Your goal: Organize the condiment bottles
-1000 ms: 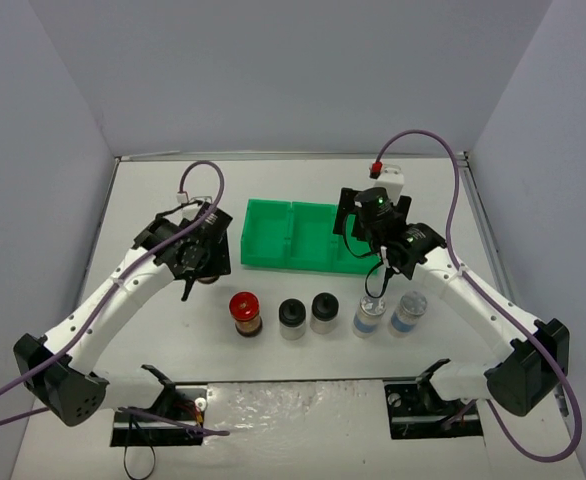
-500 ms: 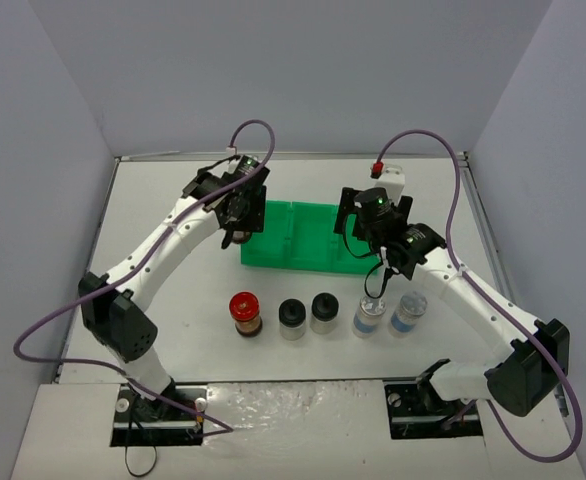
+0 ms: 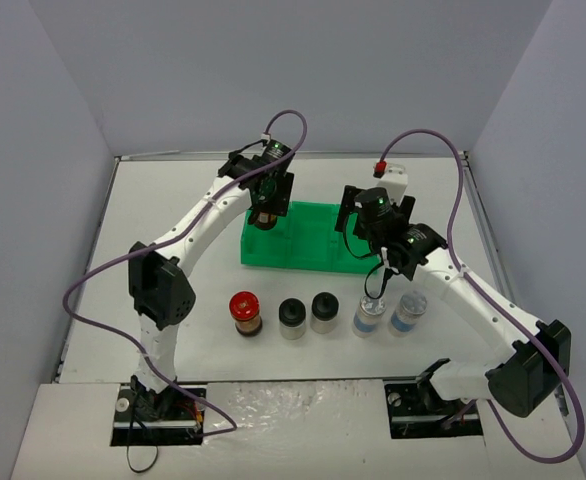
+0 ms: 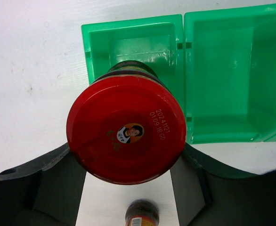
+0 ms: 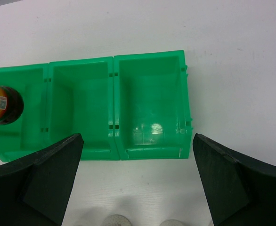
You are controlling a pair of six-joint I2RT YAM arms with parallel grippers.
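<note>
My left gripper (image 3: 264,210) is shut on a red-capped jar (image 4: 125,134) with dark contents and holds it upright above the left compartment of the green bin row (image 3: 298,240). That jar's body also shows in the right wrist view (image 5: 1,104), over the left compartment (image 5: 20,113). On the table stand a second red-capped jar (image 3: 244,313), two black-capped jars (image 3: 292,318) (image 3: 324,311) and two silver-capped jars (image 3: 370,316) (image 3: 408,311). My right gripper (image 3: 362,219) is open and empty, above the front edge of the right compartment (image 5: 150,103).
The bin row has three compartments (image 4: 227,61), all without jars inside. White walls enclose the table on the left, right and back. The second red-capped jar shows below the held one in the left wrist view (image 4: 142,215).
My left arm has swung from left of the jar row up and right to the bins, carrying the red-capped jar over the left compartment. The right arm has not moved.
</note>
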